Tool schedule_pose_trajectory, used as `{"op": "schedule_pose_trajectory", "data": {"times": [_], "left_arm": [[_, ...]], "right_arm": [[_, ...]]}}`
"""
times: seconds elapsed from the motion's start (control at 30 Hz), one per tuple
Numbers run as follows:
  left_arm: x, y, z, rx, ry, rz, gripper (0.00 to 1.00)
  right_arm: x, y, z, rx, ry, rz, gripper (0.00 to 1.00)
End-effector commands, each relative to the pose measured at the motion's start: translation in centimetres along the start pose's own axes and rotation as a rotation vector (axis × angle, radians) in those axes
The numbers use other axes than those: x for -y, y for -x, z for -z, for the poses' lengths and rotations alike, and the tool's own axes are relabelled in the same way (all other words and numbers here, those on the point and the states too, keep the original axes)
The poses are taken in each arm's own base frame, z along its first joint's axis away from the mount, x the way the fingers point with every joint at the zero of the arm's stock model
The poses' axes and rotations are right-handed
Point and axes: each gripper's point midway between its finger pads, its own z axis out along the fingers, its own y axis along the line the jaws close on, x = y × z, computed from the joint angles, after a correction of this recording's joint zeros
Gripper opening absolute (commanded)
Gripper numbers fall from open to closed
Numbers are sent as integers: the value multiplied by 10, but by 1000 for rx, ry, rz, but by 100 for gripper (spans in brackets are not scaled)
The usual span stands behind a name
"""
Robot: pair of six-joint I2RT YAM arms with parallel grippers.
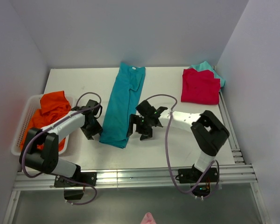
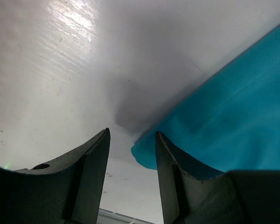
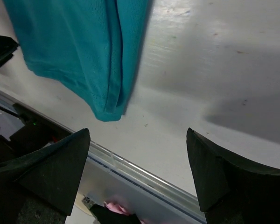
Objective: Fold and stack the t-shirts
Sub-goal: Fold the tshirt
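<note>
The teal-blue t-shirt [image 1: 123, 105] lies folded lengthwise as a long strip down the middle of the white table [image 1: 177, 144]. My left gripper [image 1: 94, 127] is open, low by the strip's near left corner; in the left wrist view that corner [image 2: 147, 151] sits just inside my right fingertip [image 2: 165, 154], with the gripper [image 2: 132, 136] not closed on it. My right gripper [image 1: 139, 129] is wide open just right of the strip's near end. In the right wrist view the gripper [image 3: 137, 135] hovers empty, with the shirt's hem corner [image 3: 105, 105] above it.
A folded red t-shirt [image 1: 199, 86] lies on a light-teal one [image 1: 210, 67] at the back right. An orange t-shirt [image 1: 49, 112] is heaped in a white basket [image 1: 22, 123] at the left. A metal rail [image 1: 154, 175] runs along the table's near edge.
</note>
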Motion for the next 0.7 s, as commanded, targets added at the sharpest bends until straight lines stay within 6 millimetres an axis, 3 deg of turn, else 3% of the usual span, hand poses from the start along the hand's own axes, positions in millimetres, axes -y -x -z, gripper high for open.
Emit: {"op": "schedule_pose_trajectory", "data": {"times": [0.0,0.17,0.23,0.27,0.3,0.53,0.67], "left_arm": [[3,7,11,45,-52,-20,49],[4,6,12,33,-56,-31,49],[5,5,14,26,-60,-33,49],[5,6,15,27,-61,-32,49],[5,7,16,31,-62,-33,49],[-3,8,20,21,-73,-22,49],[-6,8,18,17,-76,-19,48]], "right_arm": [[-33,9,-12,29,54,33,90],[-44,-1,-34,-10,32,65,84],[-48,-2,-40,-11,37,60,77],[-49,-3,-42,-12,38,58,72],[-48,-5,-46,-17,31,54,60],[-37,-11,-60,-33,2,44,35],[-23,-18,-61,-39,-36,42,8]]}}
